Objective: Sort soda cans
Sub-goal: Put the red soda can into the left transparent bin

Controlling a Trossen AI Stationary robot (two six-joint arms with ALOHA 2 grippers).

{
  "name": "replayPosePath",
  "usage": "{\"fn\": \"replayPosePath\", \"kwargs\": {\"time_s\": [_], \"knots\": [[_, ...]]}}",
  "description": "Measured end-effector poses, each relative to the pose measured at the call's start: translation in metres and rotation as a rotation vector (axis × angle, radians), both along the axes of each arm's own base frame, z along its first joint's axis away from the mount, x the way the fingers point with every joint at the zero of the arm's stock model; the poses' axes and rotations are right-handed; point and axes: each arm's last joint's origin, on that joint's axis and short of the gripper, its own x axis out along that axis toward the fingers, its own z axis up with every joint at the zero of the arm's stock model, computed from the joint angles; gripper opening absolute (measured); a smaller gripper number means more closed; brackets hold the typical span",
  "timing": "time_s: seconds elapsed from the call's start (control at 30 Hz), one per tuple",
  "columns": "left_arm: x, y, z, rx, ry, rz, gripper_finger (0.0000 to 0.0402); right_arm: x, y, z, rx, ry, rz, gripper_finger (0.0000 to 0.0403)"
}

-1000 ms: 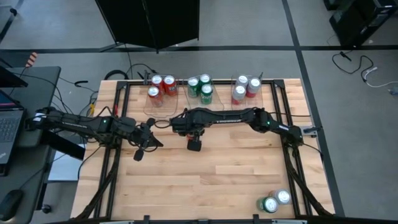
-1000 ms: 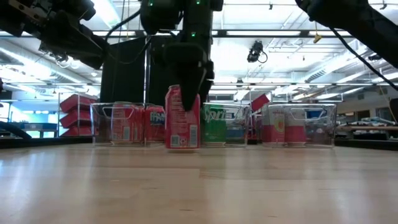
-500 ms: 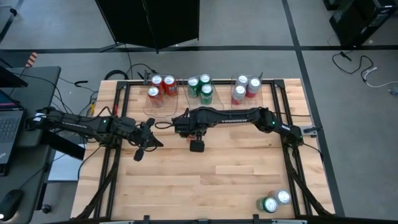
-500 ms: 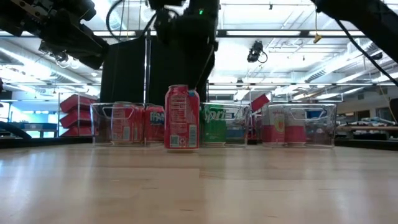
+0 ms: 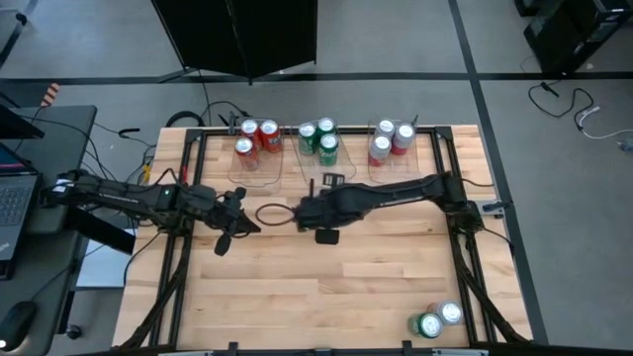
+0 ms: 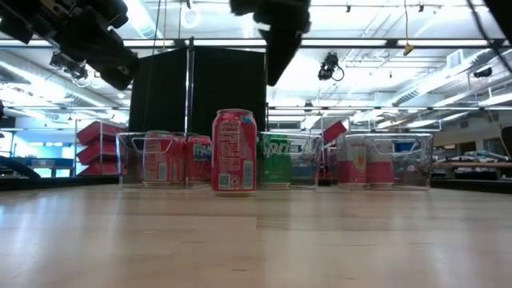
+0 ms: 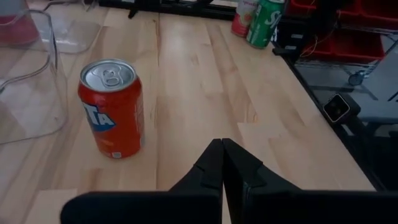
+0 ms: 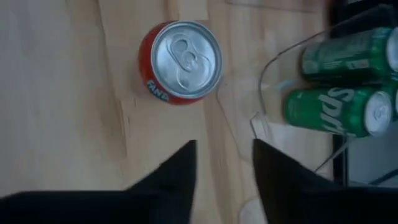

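One red soda can (image 6: pixel 234 150) stands upright on its base on the table, in front of the clear bins; it also shows as the red can (image 7: pixel 112 109) and, from above, as the red can (image 8: pixel 180 62). My right gripper (image 8: pixel 224 146) hangs open above it and a little to the side, touching nothing; the low view shows the right gripper (image 6: pixel 280 40) well clear of the can's top. My left gripper (image 7: pixel 222 146) is shut and empty, held above the table to the can's left, the left gripper (image 5: pixel 242 222) pointing toward it.
Three clear bins stand along the far edge, holding red cans (image 5: pixel 255 138), green cans (image 5: pixel 318 138) and silver-white cans (image 5: pixel 391 140). A green and a silver can (image 5: pixel 435 318) stand at the near right corner. Bare wood (image 5: pixel 297 297) lies in front.
My right gripper, whose fingers stood around the red can, has risen straight off it and drifted a little toward the table's right edge. The can stays upright where it was.
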Motion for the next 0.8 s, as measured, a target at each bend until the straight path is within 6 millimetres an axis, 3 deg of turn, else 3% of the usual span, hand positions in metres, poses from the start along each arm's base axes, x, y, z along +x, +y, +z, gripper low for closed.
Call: {"fn": "replayPosePath", "kwargs": {"time_s": [0.17, 0.23, 0.57, 0.8], "knots": [[0.012, 0.002, 0.017, 0.015, 0.072, 0.031, 0.0002, -0.026, 0.005, -0.013, 0.005, -0.161, -0.008, 0.0027], [0.019, 0.004, 0.023, 0.027, 0.128, 0.059, 0.0002, -0.037, 0.005, -0.023, 0.019, -0.241, -0.003, 0.0008], [0.071, 0.032, 0.066, 0.056, 0.418, 0.181, 0.0002, -0.098, 0.011, -0.072, 0.094, -0.538, -0.049, 0.0004], [0.114, 0.046, 0.079, 0.063, 0.641, 0.081, 0.0008, -0.119, 0.021, -0.083, 0.102, -0.625, -0.098, 0.0002]]}}
